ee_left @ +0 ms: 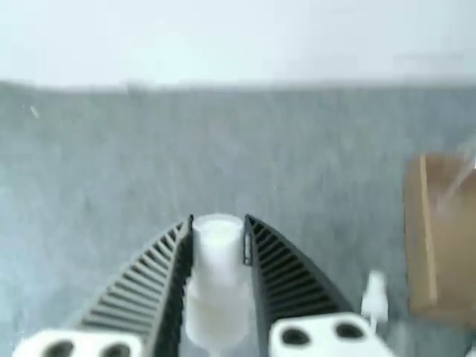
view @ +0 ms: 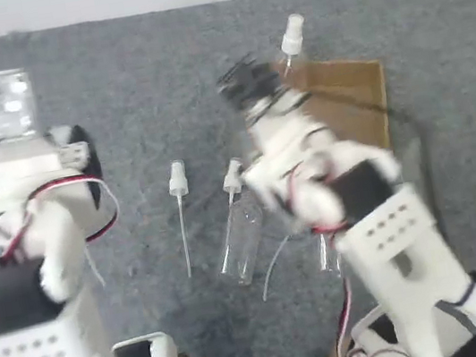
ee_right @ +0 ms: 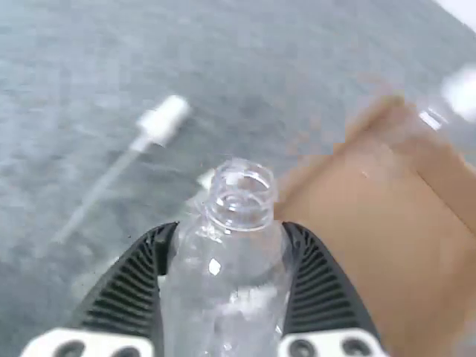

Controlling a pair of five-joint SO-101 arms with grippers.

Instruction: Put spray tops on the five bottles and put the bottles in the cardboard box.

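My left gripper (ee_left: pixel 217 223) is shut on a white spray top (ee_left: pixel 217 282), held above the grey carpet. My right gripper (ee_right: pixel 230 230) is shut on a clear bottle (ee_right: pixel 234 253) with an open neck and no top; in the high view this gripper (view: pixel 249 86) is beside the cardboard box (view: pixel 343 98). A bottle with a spray top (view: pixel 293 38) stands at the box's far edge. An untopped bottle (view: pixel 241 223) lies on the carpet mid-table, with a loose spray top beside it. Another loose spray top with its tube (view: pixel 177 183) lies to its left.
A thin dip tube (view: pixel 275 268) lies near the right arm's base, and a clear bottle (view: pixel 327 255) sits partly hidden by that arm. The cardboard box (ee_left: pixel 439 238) is off to the side in the left wrist view. Grey carpet covers the table.
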